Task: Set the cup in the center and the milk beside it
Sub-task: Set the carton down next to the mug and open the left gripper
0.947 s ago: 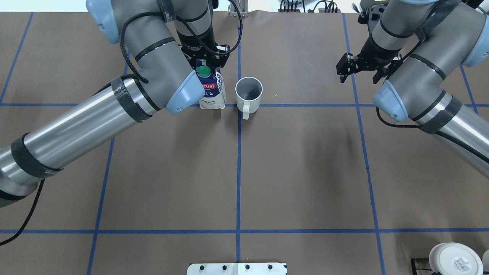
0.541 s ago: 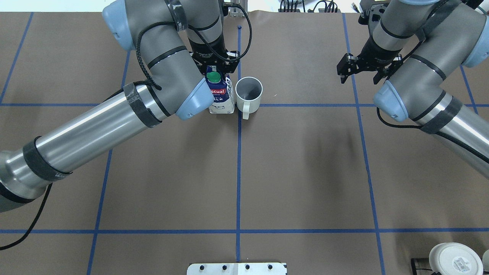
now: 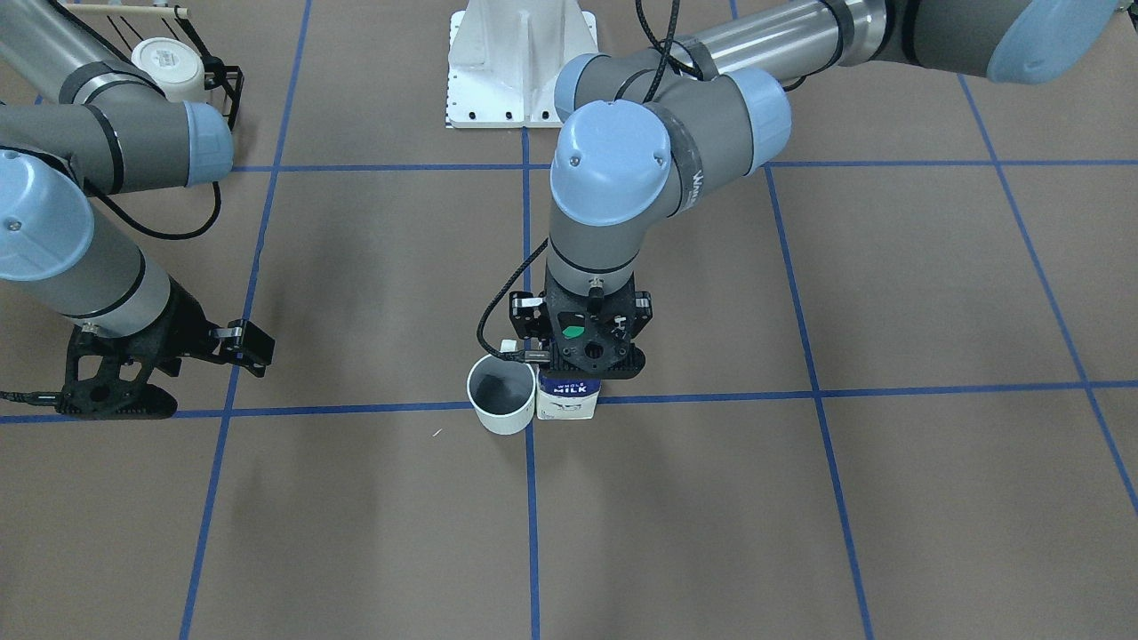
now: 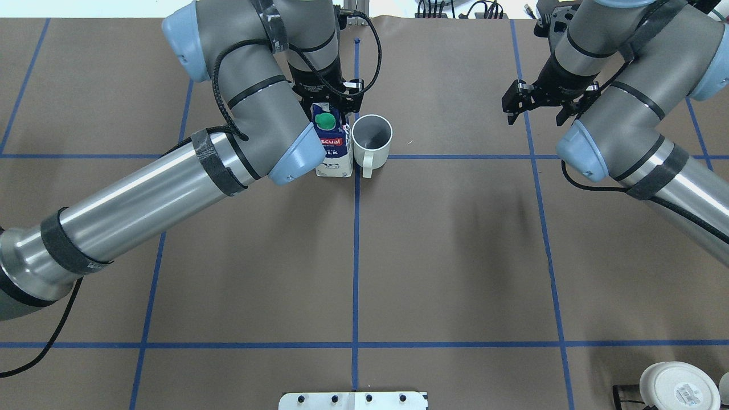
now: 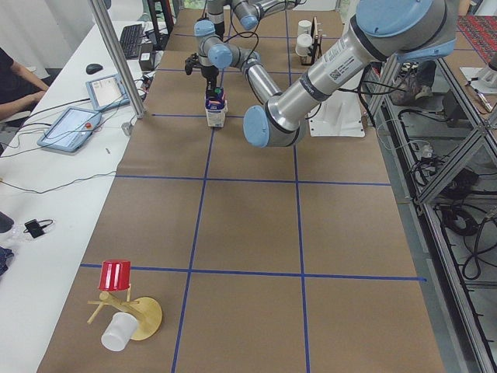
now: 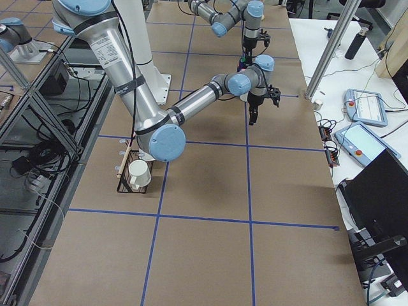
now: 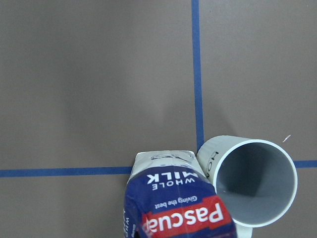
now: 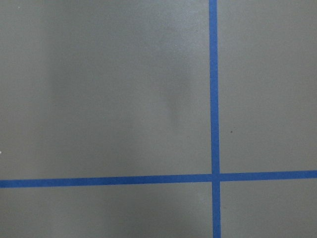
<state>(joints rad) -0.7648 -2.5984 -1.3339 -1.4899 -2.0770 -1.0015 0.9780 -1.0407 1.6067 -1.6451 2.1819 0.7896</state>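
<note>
Closing the last gap, the left pincer (image 4: pixel 329 106) has carried the milk (image 4: pixel 333 149) rightward along the cross tape. A second ago a clear strip of brown table (image 4: pixel 455 256) separated carton and mug; now the carton stands at the cup's (image 4: pixel 371 138) 9 o'clock in the overhead view, touching it or all but. The pincer's fingers are opening around the carton's top ridge, just behind the green cap (image 4: pixel 325 120), and the carton is upright, its base on or just above the tape; which of the two cannot be told.

The cup has barely stirred, if at all. It sits over the center (image 4: pixel 356 170), handle toward 6 o'clock, with the crossing largely hidden under its foot. The white speck (image 4: pixel 394 142) lies at its 3 o'clock.

Off at 3 o'clock and well apart, the right pincer (image 4: pixel 534 118) hangs where it was, spread wide and holding nothing.

On this evidence both placements look essentially made. What seems left is for the left pincer to finish letting go and lift straight up, and the main risk is nudging the mug off the crossing.
</note>
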